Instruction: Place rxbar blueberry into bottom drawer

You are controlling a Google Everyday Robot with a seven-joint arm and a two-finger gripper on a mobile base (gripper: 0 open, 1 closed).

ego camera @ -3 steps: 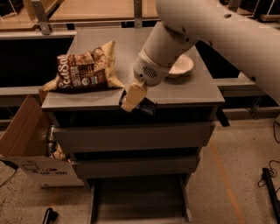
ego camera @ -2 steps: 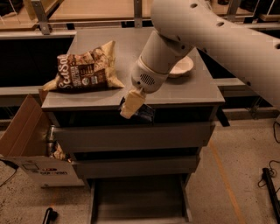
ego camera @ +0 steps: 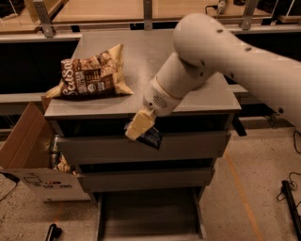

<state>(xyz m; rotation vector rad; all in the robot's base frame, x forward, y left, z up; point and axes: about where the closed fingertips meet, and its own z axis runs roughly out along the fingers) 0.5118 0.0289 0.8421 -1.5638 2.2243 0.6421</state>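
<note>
Mid-carry: the gripper [ego camera: 141,128], fingers clamped on the bar [ego camera: 151,137], hangs off the bench's [ego camera: 155,61] front edge (drawer [ego camera: 150,214] open below); next, lower it.

A grey desk [ego camera: 141,52] is seen from above, and its flat top is closed off at 12 o'clock by a railing [ego camera: 148,14]. At 9 o'clock on the top a brown crinkled chip bag [ego camera: 91,75] is laid flat, printed face up, near the 9 o'clock edge. The 3 o'clock part is largely covered by the white arm [ego camera: 225,52]. Just past the 6 o'clock edge, below the level of the top, the tool [ego camera: 140,124] is held clamped on the rxbar blueberry [ego camera: 150,137]. On the speckled floor [ego camera: 254,188] at 8 o'clock a cardboard box [ego camera: 23,150] is set against the desk.
</note>
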